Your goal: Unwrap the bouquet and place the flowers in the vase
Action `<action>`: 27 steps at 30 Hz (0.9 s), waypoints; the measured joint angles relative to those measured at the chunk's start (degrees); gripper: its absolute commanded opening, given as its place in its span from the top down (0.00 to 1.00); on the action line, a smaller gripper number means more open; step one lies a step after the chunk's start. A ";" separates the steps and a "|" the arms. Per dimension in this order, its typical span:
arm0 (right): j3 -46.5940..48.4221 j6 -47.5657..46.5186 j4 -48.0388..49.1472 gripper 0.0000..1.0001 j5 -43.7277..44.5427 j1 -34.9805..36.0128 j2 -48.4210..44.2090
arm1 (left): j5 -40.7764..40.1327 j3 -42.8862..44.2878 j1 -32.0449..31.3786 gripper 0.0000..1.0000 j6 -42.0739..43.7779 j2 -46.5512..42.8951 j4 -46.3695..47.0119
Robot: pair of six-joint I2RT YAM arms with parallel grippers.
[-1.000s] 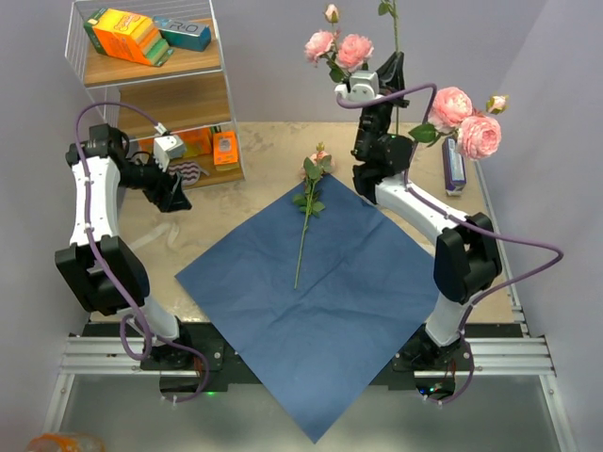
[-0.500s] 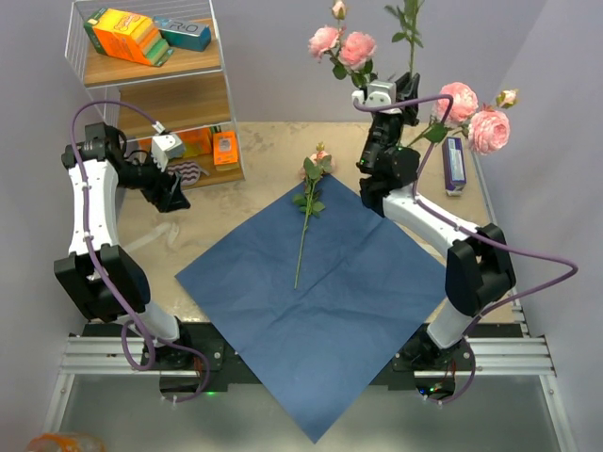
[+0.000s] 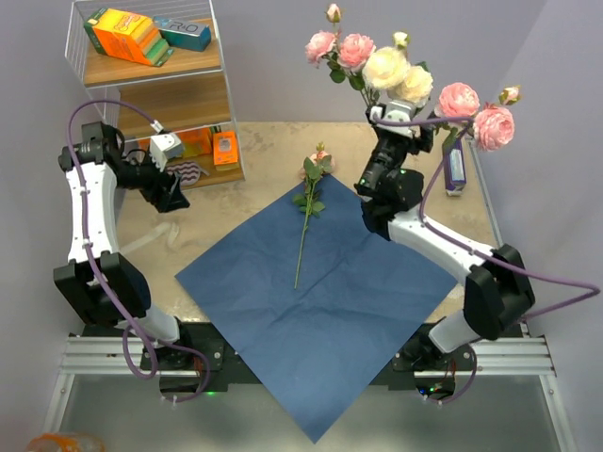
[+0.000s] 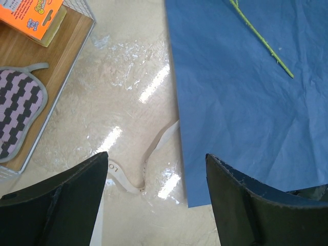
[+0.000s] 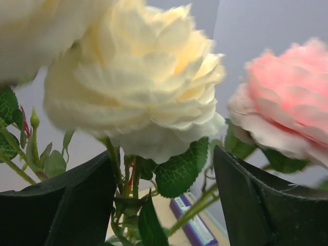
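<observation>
Right arm extends up and away. The right gripper [image 5: 163,154] is spread wide around the cream rose [image 5: 133,87] stem (contact unclear), among the upright flowers [image 3: 377,61] at the far right of the table. Left arm is bent, the left gripper [image 4: 156,156] spread and empty above the ribbon [image 4: 119,179]. A single rose [image 3: 301,235] lies on the blue paper [image 3: 320,320].

Top view: lower stems of the flowers [image 3: 388,68] vanished behind the right arm [image 3: 429,240]; we could not tell what held them. Right wrist: nearest cream rose [image 5: 31,31] was blurred, cut by the top edge (pink rose [image 5: 287,97] by the right). One ribbon [image 4: 148,154] end hid behind a finger [image 4: 56,200].
</observation>
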 measured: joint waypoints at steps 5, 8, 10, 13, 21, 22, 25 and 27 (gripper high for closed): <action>-3.89 6.88 -1.51 0.16 6.21 4.48 -8.11 | 0.04 0.00 0.00 0.19 -0.42 -1.64 0.00; -4.81 16.85 -12.96 0.15 9.51 6.40 -13.66 | 0.26 0.00 0.00 0.18 -0.50 -2.73 0.00; -4.81 24.81 -23.41 0.14 10.01 6.71 -16.81 | 0.57 0.00 0.00 0.18 -0.81 -3.37 -0.02; -4.55 35.56 -37.92 0.12 9.97 6.73 -19.93 | 1.03 0.26 0.00 0.18 -1.70 -3.67 -0.15; -3.26 48.50 -62.14 0.10 9.33 6.91 -18.86 | 1.84 1.95 0.00 0.19 -4.57 -3.41 -0.13; -3.17 49.72 -64.67 0.10 8.72 6.93 -18.80 | 1.95 2.16 0.00 0.18 -4.87 -3.39 -0.13; -3.06 53.81 -72.17 0.11 6.95 6.93 -19.19 | 2.03 2.47 0.00 0.18 -5.20 -3.30 -0.13; -3.06 56.22 -76.39 0.14 5.79 6.93 -19.78 | 2.16 2.54 0.00 0.18 -5.49 -3.28 -0.13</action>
